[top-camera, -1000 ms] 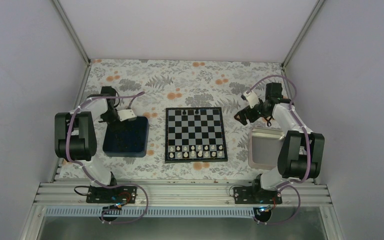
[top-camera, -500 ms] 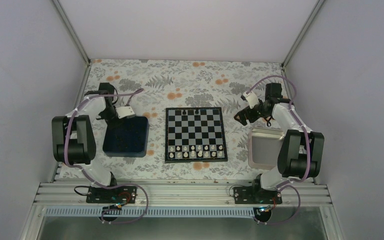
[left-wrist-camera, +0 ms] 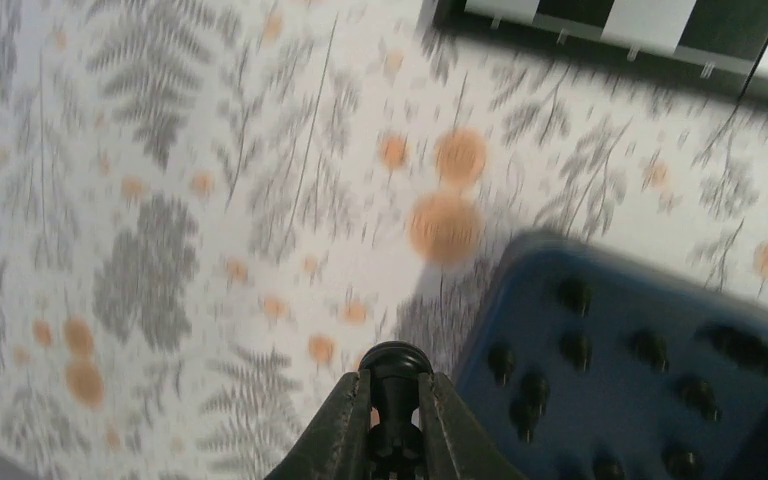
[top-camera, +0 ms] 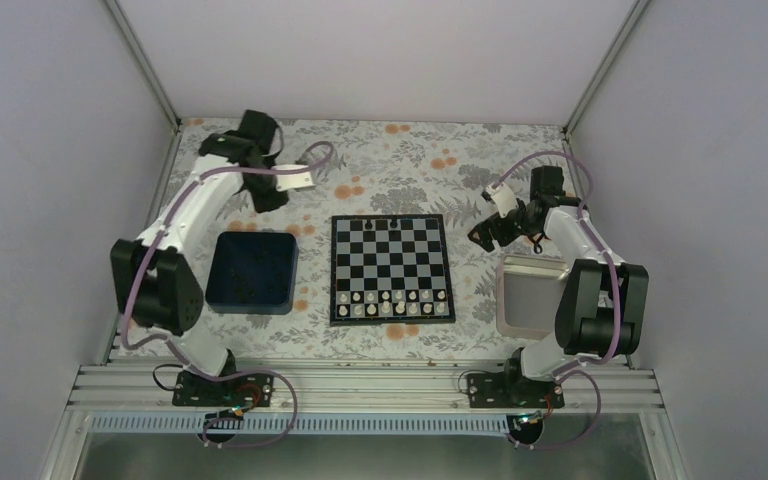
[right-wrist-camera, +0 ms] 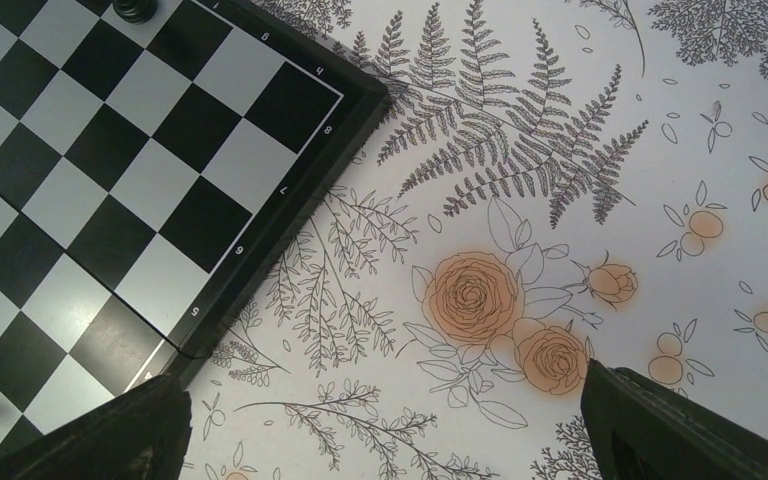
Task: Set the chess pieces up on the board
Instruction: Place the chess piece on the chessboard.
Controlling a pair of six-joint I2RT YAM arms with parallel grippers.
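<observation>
Left pincer (left-wrist-camera: 393, 388) pinches a black chess piece (left-wrist-camera: 395, 360), well left of the board (top-camera: 392, 265). Best carried high to the board's far rank and lowered upright. Right pincer (right-wrist-camera: 385, 400) hangs spread just right of the board.

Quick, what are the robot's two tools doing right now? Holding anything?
Left tool: closed on a black chess piece.
Right tool: open, holding nothing.

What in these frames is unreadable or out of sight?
Left wrist: motion blur hides which type the black piece in the left gripper is, and smears those in the blue tray.
Top external: white pieces on the board are too small to identify.
Right wrist: frame edges cut off most of the board.
</observation>
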